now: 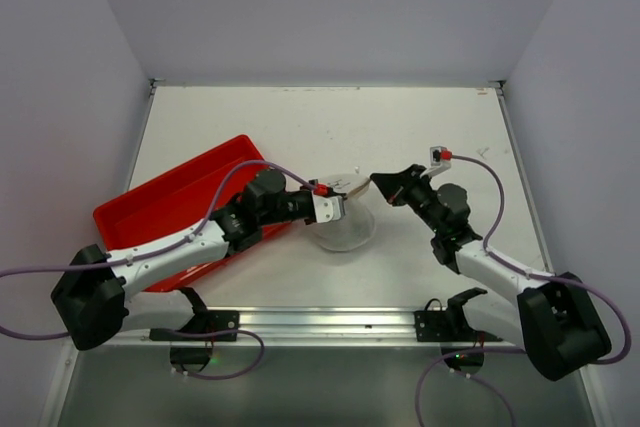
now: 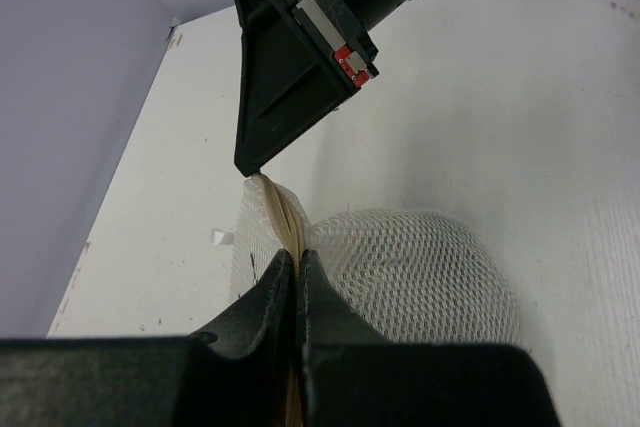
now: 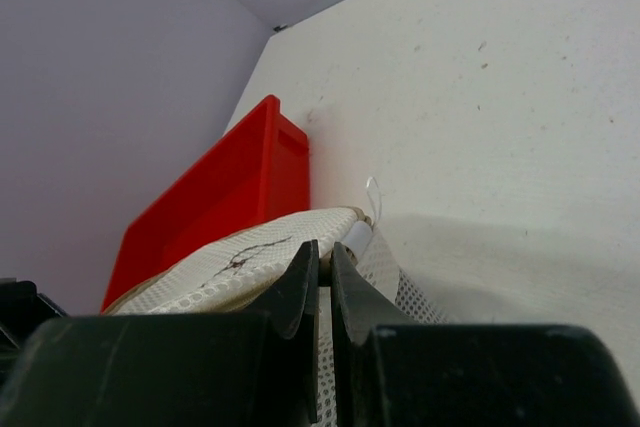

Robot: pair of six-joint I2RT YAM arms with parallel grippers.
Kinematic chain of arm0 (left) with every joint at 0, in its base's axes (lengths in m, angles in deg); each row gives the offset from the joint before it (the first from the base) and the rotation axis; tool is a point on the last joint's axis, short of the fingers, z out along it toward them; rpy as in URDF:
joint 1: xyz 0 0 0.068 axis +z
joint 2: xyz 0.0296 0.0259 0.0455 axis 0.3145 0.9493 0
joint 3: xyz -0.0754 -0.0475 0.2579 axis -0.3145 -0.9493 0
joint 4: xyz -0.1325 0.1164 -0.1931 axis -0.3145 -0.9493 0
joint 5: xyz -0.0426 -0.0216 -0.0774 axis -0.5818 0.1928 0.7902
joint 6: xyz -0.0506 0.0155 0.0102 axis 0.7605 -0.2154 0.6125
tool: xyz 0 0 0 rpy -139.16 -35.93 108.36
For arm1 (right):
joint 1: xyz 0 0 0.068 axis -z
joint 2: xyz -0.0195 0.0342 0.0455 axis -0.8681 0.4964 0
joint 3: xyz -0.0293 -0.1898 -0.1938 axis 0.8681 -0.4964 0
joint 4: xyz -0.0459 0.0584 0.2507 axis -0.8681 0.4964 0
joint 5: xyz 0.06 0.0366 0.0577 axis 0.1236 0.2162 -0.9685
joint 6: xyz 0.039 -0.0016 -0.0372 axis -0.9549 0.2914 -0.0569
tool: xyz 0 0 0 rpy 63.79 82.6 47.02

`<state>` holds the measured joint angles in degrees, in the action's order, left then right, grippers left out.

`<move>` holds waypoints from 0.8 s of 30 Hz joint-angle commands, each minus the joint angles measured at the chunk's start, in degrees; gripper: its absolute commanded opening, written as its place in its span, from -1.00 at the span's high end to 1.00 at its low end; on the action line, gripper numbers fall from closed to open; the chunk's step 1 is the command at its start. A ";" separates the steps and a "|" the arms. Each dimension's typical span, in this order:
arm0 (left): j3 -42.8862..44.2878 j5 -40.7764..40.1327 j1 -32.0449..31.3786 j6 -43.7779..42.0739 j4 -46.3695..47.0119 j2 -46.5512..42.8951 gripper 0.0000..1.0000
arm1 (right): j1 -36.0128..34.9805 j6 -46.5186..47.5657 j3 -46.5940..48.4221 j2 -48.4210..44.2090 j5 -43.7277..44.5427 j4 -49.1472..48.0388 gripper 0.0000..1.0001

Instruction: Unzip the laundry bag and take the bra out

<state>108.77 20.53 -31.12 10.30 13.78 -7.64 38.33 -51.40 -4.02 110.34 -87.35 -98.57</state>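
Far left of the overhead view is the red tray [image 1: 200, 182], not involved as far as I can see. Moving right, the left gripper [image 2: 297, 259] has its jaws pressed together on the beige rim band of the laundry bag [image 1: 345, 232], which is held up above the white table [image 1: 300, 117] in the middle of the frame, just right of the tray. Further right, the right gripper [image 3: 323, 252] is also clamped tight, pinching the bag's top edge from the other side. In the left wrist view its tip touches the same rim band just above the left fingers.

So I'd say this is the unzip step, with both tools on the rim. I can't tell if either one actually has the zipper pull, or how far the zip is open. The bra isn't visible anywhere, so my guess is it's inside the mesh.

For the next move, one side probably has to anchor the rim while the other drags the slider around the circle. Otherwise the soft bag will likely just twist along with it.
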 commanded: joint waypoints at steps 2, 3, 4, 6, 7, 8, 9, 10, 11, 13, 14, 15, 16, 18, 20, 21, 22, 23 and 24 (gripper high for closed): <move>0.67 4.55 -0.21 -1.51 4.64 -3.44 1.00 | 4.07 0.48 0.70 2.72 2.38 -3.11 1.00; 0.76 4.29 -0.21 -1.42 4.38 -3.09 1.00 | 4.16 0.74 0.62 2.81 1.85 -3.73 1.00; 0.85 3.94 -0.21 -1.42 4.29 -2.74 1.00 | 4.16 0.83 0.70 2.89 1.24 -3.82 1.00; 1.38 2.45 -0.21 -0.99 4.55 -1.25 1.00 | 4.16 1.53 0.79 2.46 -0.08 -3.82 1.00; 1.55 1.57 -0.21 0.23 4.81 -0.64 1.00 | 4.16 1.80 0.79 1.50 -0.52 -3.73 1.00; 2.08 1.65 -0.21 0.25 4.64 0.68 1.00 | 4.16 1.97 0.70 0.88 -1.05 -3.65 1.00; 2.26 1.65 -0.21 0.42 4.55 1.21 0.98 | 4.16 2.32 0.44 0.35 -1.32 -3.47 1.00; 2.52 1.82 -0.21 1.38 4.55 1.56 0.84 | 4.16 2.76 0.35 -0.70 -1.75 -3.38 1.00; 2.52 2.43 -0.21 1.56 4.55 1.83 0.72 | 4.16 3.29 0.26 -1.23 -2.19 -3.29 1.00; 2.17 2.88 -0.21 2.44 5.16 1.57 0.62 | 4.16 5.04 0.52 -2.02 -3.34 -2.77 1.00; 1.82 2.70 -0.21 3.05 5.52 0.87 0.43 | 4.16 5.83 1.14 -2.11 -3.69 -1.98 1.00; 1.73 2.88 -0.21 3.49 5.78 0.60 0.39 | 4.16 7.84 2.97 -1.59 -4.48 -0.76 0.98; 1.56 3.40 -0.21 4.28 5.96 0.34 0.34 | 4.16 8.99 4.29 -0.63 -7.01 -0.22 0.95; 1.64 3.67 -0.29 6.04 6.57 -0.28 -0.09 | 4.51 10.49 6.93 3.06 -10.44 -0.48 0.83; 1.38 2.88 -0.29 7.89 6.14 -1.24 -0.27 | 4.60 10.76 7.21 4.03 -11.25 -1.01 0.67; 1.12 2.35 -0.29 8.24 5.96 -1.85 -0.35 | 4.60 10.76 7.12 3.78 -10.90 -0.83 0.60; -0.28 1.13 -0.29 9.29 6.39 -2.64 -0.42 | 4.68 10.68 6.94 3.34 -9.86 -0.66 0.49; -1.07 -2.36 -0.29 10.34 7.36 -4.13 -0.45 | 4.77 10.76 6.60 2.64 -9.32 -0.31 0.43; -1.87 -4.14 -0.29 11.48 9.71 -4.93 -0.45 | 4.95 11.37 6.59 0.80 -8.71 2.04 0.37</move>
<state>108.24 21.10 -31.21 17.49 17.28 -8.65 42.70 -42.98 1.01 113.97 -95.85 -98.40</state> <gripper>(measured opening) 0.720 0.290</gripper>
